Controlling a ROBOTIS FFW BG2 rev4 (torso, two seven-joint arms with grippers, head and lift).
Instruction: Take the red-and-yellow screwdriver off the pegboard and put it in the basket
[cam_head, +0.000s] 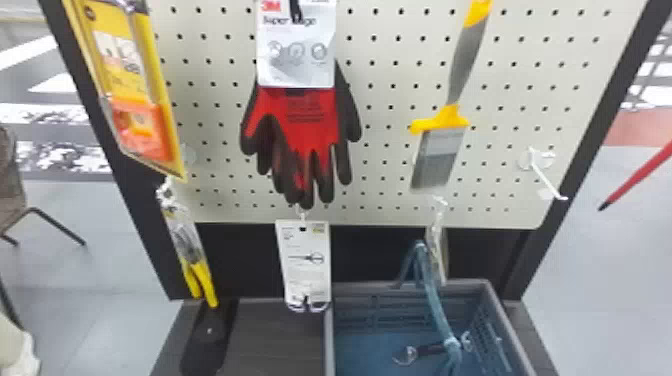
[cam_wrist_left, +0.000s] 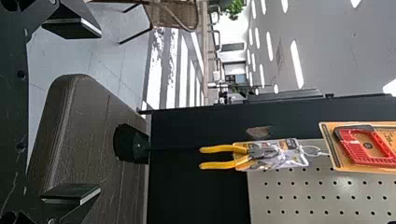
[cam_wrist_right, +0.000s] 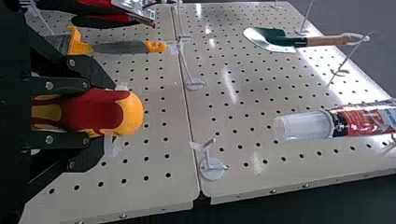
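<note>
At the head view's right edge, the screwdriver's red shaft (cam_head: 642, 175) slants down to the left, its dark tip beyond the pegboard (cam_head: 390, 85). In the right wrist view my right gripper (cam_wrist_right: 109, 114) is shut around the screwdriver's red-and-yellow handle (cam_wrist_right: 93, 111), whose rounded yellow end sticks out between the fingers. The blue-grey basket (cam_head: 400, 287) stands below the board, right of centre, lower and further left than the screwdriver tip. My left gripper (cam_wrist_left: 70, 109) is open with nothing between its fingers, beside the dark shelf (cam_wrist_left: 93, 140).
A bare white hook (cam_head: 547, 182) juts from the board's right side. Gloves (cam_head: 310, 120), a scraper (cam_head: 450, 90), yellow-handled pliers (cam_head: 200, 280) and a tagged card (cam_head: 305, 265) hang nearby. A teal item (cam_head: 435, 305) reaches over the basket, beside a wrench-like tool (cam_head: 430, 351).
</note>
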